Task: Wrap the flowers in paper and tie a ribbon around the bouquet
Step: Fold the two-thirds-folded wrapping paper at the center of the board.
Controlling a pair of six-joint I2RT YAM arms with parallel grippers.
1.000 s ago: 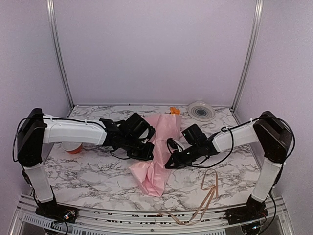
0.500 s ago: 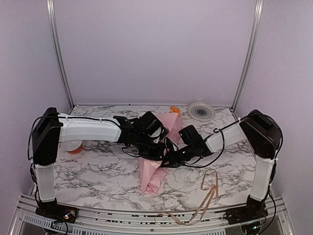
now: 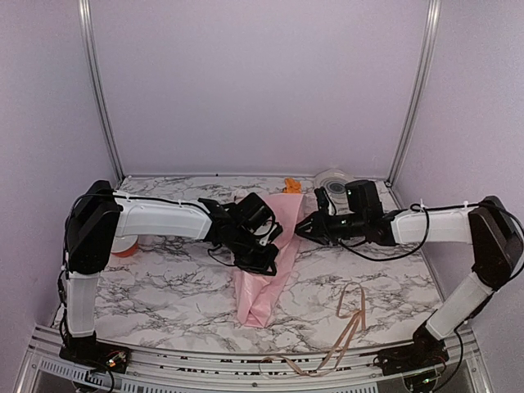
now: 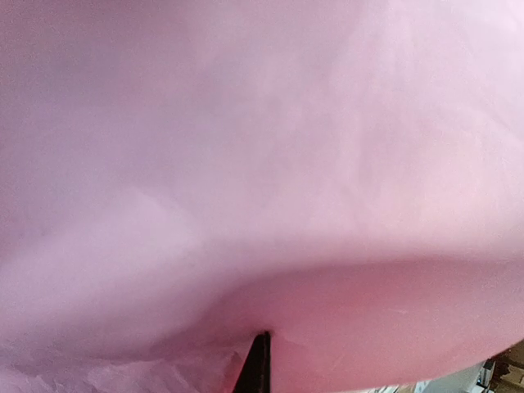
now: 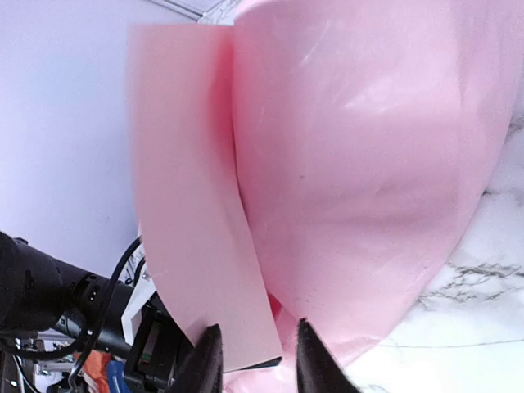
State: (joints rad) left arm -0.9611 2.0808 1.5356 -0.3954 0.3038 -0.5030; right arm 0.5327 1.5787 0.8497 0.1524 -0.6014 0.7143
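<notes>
Far left, the orange-rimmed roll (image 3: pixel 123 246) peeked out behind the left arm (image 3: pixel 155 219), well away from the action. The left gripper (image 3: pixel 264 259) was clamped tight on the paper (image 3: pixel 264 286). Its wrist view showed mostly pink sheet draped over the lens, so it read as a pinch on the fold. The paper lay as a loose cone down the middle of the table (image 3: pixel 164 286), narrow end toward the bases. One orange bloom (image 3: pixel 291 185) showed at the far end; the other flowers were hidden inside.

To its right, the right gripper (image 3: pixel 304 228) hovered at the cone's upper right edge, jaws narrowly apart, nothing clearly between them. In its wrist view a free flap stood just beyond the tips.

The danger: that flap could spring open if the left pinch slipped, and a hard tug would likely tear so thin a sheet. The two wrists sat close, so a crossing move risked a bump. The white-grey disc (image 3: pixel 334 182) sat just behind the right wrist. The ribbon (image 3: pixel 352 315) lay near the front right edge, part of it trailing over the rail, with bare marble around it for a reach.
</notes>
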